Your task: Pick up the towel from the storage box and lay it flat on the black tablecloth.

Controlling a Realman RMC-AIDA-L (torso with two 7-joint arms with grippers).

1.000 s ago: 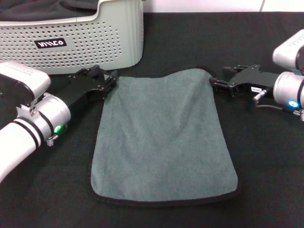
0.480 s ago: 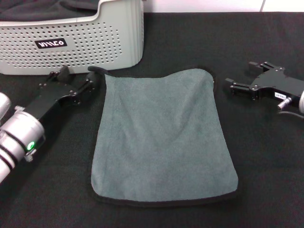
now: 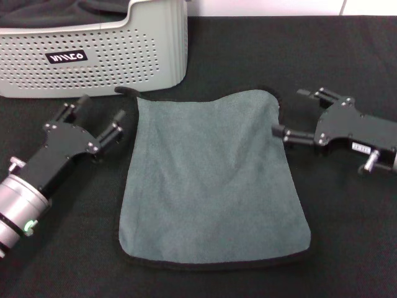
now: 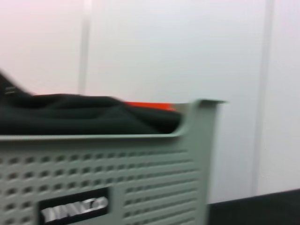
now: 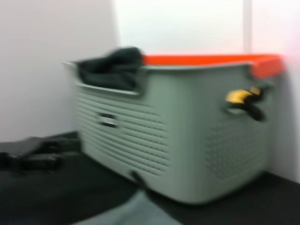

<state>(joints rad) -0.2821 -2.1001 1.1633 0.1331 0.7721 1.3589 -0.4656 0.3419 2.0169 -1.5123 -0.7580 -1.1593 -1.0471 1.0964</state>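
Note:
The grey-green towel (image 3: 211, 180) lies spread flat on the black tablecloth (image 3: 347, 236), with one far corner slightly curled near the storage box (image 3: 124, 49). My left gripper (image 3: 100, 110) is open and empty just left of the towel's far left corner, not touching it. My right gripper (image 3: 291, 113) is open and empty, with one fingertip close to the towel's right edge near the far right corner. The box also shows in the left wrist view (image 4: 117, 173) and the right wrist view (image 5: 187, 140). A towel corner (image 5: 131, 213) shows below the box.
A dark charcoal cloth (image 3: 99, 7) lies in the storage box at the back left. It also shows in the left wrist view (image 4: 70, 115). An orange rim (image 5: 211, 59) shows along the box's top edge. A white wall stands beyond the table's far edge.
Both grippers have let go of the towel's far corners, opened and drawn away sideways. The left arm has pulled back toward the front left. The towel stays flat.

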